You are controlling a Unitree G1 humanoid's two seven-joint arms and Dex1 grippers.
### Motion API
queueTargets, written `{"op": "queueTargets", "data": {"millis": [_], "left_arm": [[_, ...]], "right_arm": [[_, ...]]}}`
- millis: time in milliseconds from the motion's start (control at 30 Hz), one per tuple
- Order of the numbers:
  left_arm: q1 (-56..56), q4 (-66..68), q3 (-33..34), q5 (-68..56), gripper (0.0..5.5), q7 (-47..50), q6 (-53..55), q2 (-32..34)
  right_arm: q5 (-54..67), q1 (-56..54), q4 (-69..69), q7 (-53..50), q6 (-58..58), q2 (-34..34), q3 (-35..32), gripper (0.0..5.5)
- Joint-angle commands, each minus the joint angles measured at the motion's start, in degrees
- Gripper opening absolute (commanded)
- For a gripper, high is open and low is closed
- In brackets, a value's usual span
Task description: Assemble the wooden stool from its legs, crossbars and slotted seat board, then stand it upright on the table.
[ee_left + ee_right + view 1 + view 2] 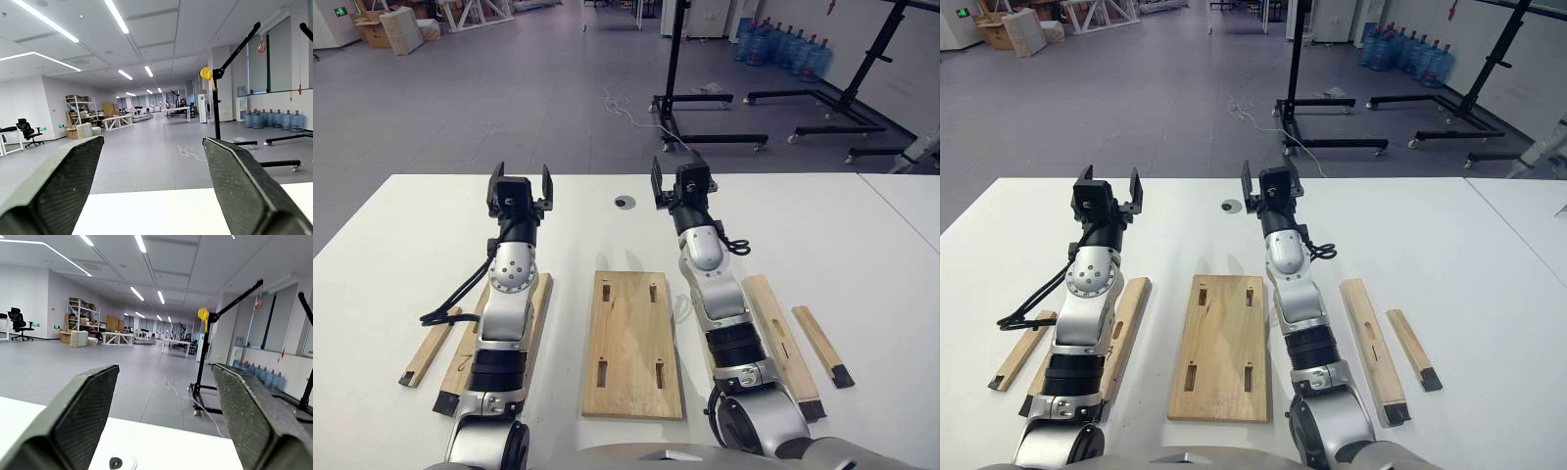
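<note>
The slotted seat board (632,343) lies flat in the middle of the white table (822,225), between my two arms. To its left lie a long wooden leg (540,304), partly under my left arm, and a short crossbar (430,346) with a dark end. On the right rest another long leg (781,338) and a short crossbar (821,345). My left gripper (521,183) hovers open beyond the parts, holding nothing. My right gripper (677,179) is likewise open and empty, past the board's far right corner. Both wrist views look between open fingers (63,181) (88,406) toward the room.
A small round grommet hole (625,202) sits in the table near its far edge. A second table (911,201) adjoins on the right. Black wheeled stands (705,117) and water bottles (783,44) stand on the floor beyond.
</note>
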Motion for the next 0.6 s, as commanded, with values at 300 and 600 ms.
{"op": "queueTargets", "data": {"millis": [300,600], "left_arm": [[-0.47,0.76,-1.08,-3.14,3.73,-3.98,-2.78,-0.51],[-0.12,0.70,-1.83,-2.48,3.73,-3.95,-3.05,-0.47]], "right_arm": [[0.85,3.95,-2.52,-1.52,1.91,1.36,-0.54,3.52],[0.98,4.10,-2.66,-0.84,0.77,1.40,0.70,3.52]]}}
